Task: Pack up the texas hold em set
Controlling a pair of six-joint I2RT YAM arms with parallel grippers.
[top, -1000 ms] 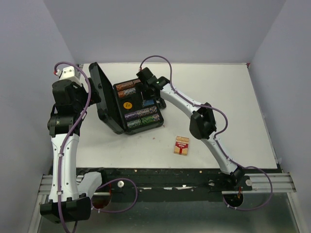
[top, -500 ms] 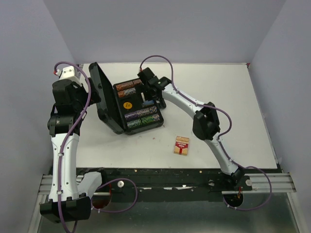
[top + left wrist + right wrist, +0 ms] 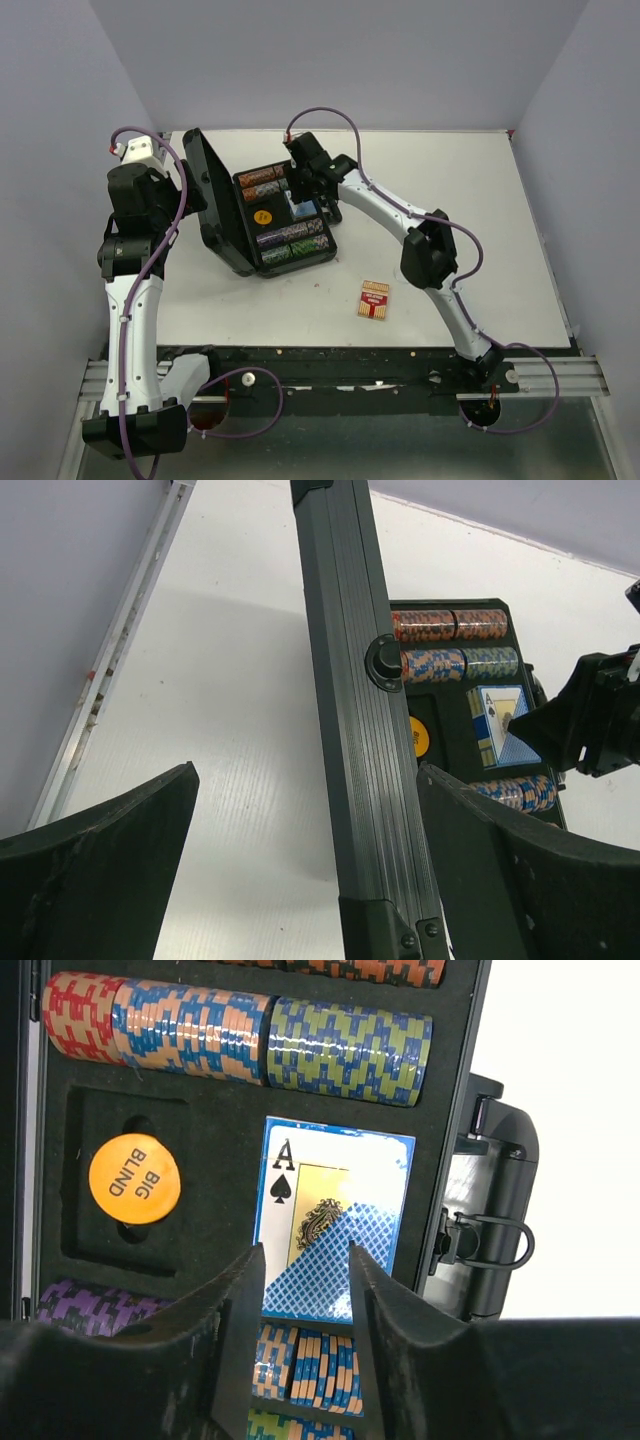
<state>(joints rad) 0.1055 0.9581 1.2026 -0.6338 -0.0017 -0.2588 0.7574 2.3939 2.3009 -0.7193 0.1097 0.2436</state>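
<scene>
The black case (image 3: 247, 232) of the Texas hold 'em set lies open on the left half of the white table (image 3: 450, 200). Its long axis runs away from the arm bases, with the far end angled slightly left. The lid (image 3: 350, 680) stands raised along the left long side, and the handle (image 3: 505, 1175) faces right.

Rows of poker chips (image 3: 190, 1025) lie crosswise in the tray, from hinge side to handle side. Between them a blue card deck (image 3: 335, 1220) sits in its slot showing an ace of spades, its length following the case's long axis. An orange BIG BLIND button (image 3: 134, 1180) rests in a rectangular recess just beside it.

The right gripper (image 3: 305, 1260) hangs over the near end of the blue deck. Its jaws are partly apart, and only the deck and poker chips below show through the gap.

The left gripper (image 3: 307, 770) is spread wide on either side of the lid's edge, clear of it on both sides and holding nothing.

A red card deck (image 3: 375, 301) lies flat on the table near the case's right corner, apart from it.
</scene>
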